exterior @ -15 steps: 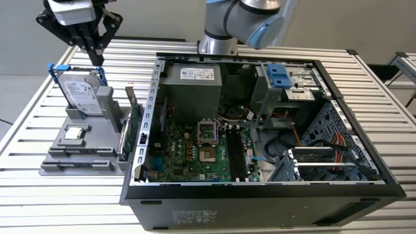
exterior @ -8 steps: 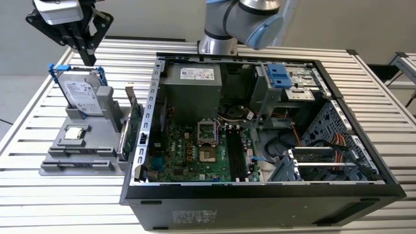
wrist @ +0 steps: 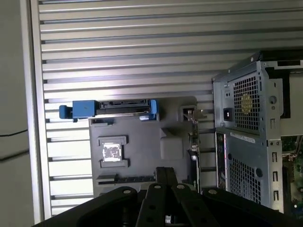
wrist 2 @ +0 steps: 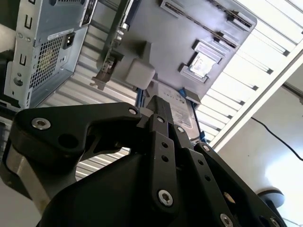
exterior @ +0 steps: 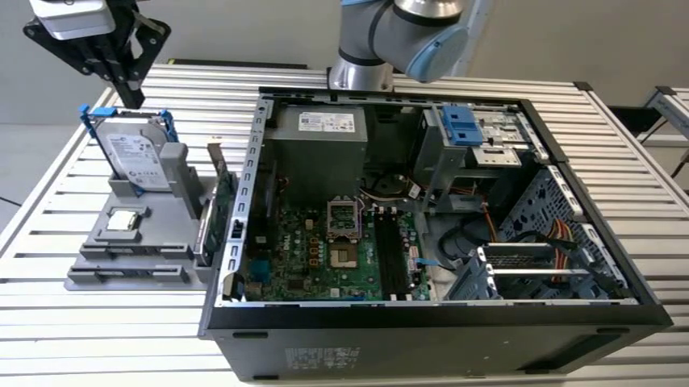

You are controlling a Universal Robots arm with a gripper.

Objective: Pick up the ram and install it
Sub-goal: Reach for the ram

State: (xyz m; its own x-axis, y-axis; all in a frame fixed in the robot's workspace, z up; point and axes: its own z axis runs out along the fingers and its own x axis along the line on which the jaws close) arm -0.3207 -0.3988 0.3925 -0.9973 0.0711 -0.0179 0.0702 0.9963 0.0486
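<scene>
Hovering above the hard drive (exterior: pixel 138 161), the gripper (exterior: pixel 131 100) is being held empty, fingers (wrist 2: pixel 160 137) pressed together. The hard drive is being endangered by any misaligned descent.

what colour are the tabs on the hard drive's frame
Blue. The tabs show best in the first wrist view.

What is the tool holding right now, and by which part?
Nothing. The tool hangs empty, jaws shut, above the hard drive that stands in the gray holder beside the computer case.
</scene>
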